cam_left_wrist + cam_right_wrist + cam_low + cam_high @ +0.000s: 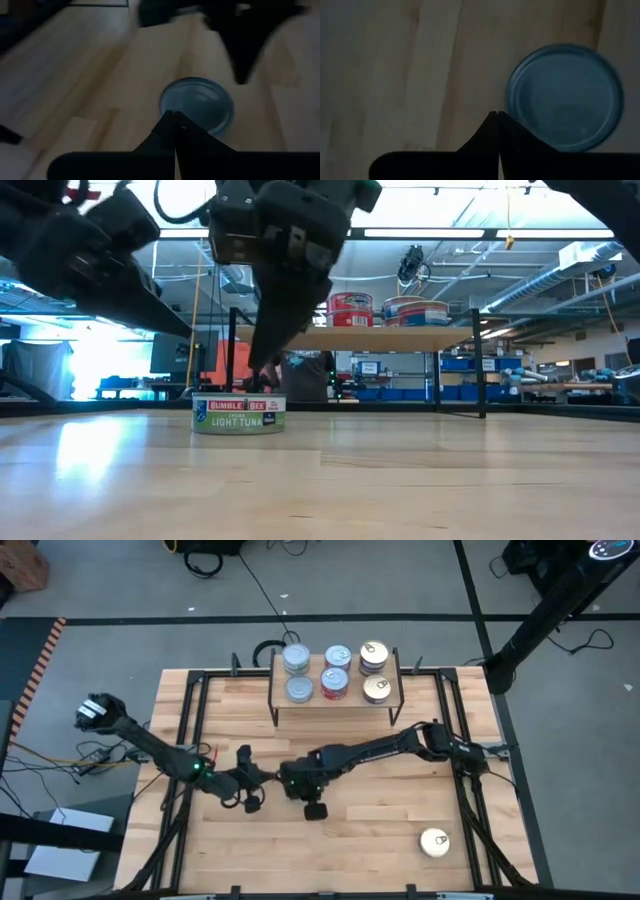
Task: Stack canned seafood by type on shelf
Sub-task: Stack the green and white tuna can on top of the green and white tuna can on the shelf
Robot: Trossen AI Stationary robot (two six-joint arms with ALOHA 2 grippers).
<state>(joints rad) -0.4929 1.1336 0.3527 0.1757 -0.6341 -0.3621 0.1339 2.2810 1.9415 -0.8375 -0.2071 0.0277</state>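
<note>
Low view: a tuna tin [239,413] is seen on the tabletop [400,480], just under the right gripper [262,378], whose fingers are pressed together on nothing. The left gripper [256,780], also pressed together, waits beside. The tin could be knocked away if pushed sideways.

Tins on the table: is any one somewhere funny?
Yes. A gold tin sits alone near the table's front right corner, far from the shelf. A tuna tin also sits mid-table, under both shut grippers, neither holding it.

Slatted wooden tabletop [380,820], floor cables [262,590]
</note>
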